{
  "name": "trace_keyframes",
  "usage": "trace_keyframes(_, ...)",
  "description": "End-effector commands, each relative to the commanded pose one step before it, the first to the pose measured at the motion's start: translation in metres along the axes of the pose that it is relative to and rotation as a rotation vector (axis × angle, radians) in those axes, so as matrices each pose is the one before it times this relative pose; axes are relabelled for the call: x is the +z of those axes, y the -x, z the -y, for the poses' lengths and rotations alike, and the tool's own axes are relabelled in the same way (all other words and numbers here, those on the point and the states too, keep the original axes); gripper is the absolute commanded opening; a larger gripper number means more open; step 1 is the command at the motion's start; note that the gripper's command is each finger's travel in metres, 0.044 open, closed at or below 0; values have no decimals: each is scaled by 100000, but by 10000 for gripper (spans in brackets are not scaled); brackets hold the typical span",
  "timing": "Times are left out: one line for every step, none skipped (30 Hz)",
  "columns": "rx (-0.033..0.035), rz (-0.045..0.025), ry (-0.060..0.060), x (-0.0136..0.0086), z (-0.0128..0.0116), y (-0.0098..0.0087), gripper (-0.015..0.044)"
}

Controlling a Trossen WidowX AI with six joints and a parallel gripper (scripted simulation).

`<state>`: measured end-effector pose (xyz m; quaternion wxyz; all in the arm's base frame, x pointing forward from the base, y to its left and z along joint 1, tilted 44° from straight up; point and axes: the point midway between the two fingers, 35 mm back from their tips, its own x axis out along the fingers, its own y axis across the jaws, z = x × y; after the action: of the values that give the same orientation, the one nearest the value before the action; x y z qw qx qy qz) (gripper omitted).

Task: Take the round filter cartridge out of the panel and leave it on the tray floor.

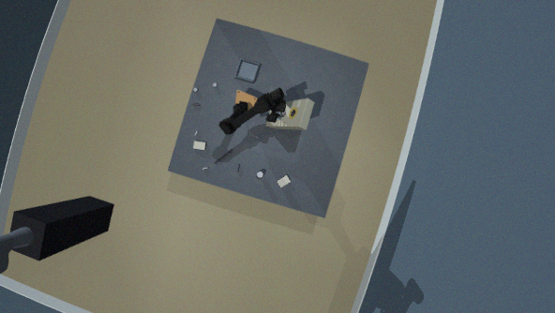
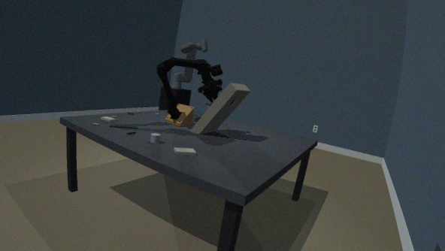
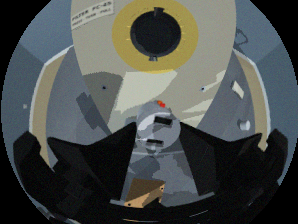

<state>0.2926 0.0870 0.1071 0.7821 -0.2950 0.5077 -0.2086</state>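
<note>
The filter cartridge point(image 3: 166, 131), a pale grey round part with two dark slots on its face and a small red-orange mark at its far edge, is between the fingertips low over the tilted service panel point(image 1: 306, 115) point(image 2: 219, 110) point(image 3: 97, 52). My gripper point(image 3: 157, 125) point(image 2: 213, 100) is shut on the cartridge, one finger on each side. The panel's yellow ring point(image 1: 293, 112) point(image 3: 121, 37) surrounds a dark, empty round socket. Whether the cartridge touches the panel's lower part cannot be told. The blue-grey tray point(image 1: 247, 71) is empty, off to the side of the panel. The arm hides the cartridge in the top and exterior views.
An orange bracket point(image 1: 241, 96) point(image 2: 186, 109) point(image 3: 145, 192) stands by the arm's base. A white cylinder point(image 1: 260, 174) point(image 2: 155, 138) and a pale block point(image 1: 284, 181) point(image 2: 184, 151) are near one table edge. Another pale block point(image 1: 200, 145) point(image 2: 108, 119) and several small items lie farther away.
</note>
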Motion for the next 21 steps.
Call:
trace_keyframes(238,481,-604,1120,-18,516,0)
trace_keyframes(-11,14,13,288,-1,134,0)
trace_keyframes(-11,14,13,283,0,132,0)
trace_keyframes(-9,11,10,220,0,103,0)
trace_keyframes(-5,6,6,131,0,62,0)
trace_keyframes(26,13,27,15,-11,82,0)
trace_keyframes(75,39,82,43,-33,246,0)
trace_keyframes(119,66,136,67,-52,411,0)
trace_keyframes(133,80,164,74,-58,496,0)
trace_keyframes(121,81,164,66,-53,498,0)
trace_keyframes(110,83,164,59,-48,500,0)
trace_keyframes(99,84,163,51,-43,502,0)
trace_keyframes(88,86,163,44,-37,503,0)
trace_keyframes(76,89,162,37,-32,505,0)
trace_keyframes(65,91,162,29,-26,506,0)
trace_keyframes(54,94,161,22,-20,507,0)
trace_keyframes(43,97,160,15,-14,507,0)
trace_keyframes(32,100,159,8,-8,508,0)
trace_keyframes(21,103,158,1,-2,508,0)
trace_keyframes(10,107,157,-6,4,508,0)
trace_keyframes(0,111,155,-12,10,508,0)
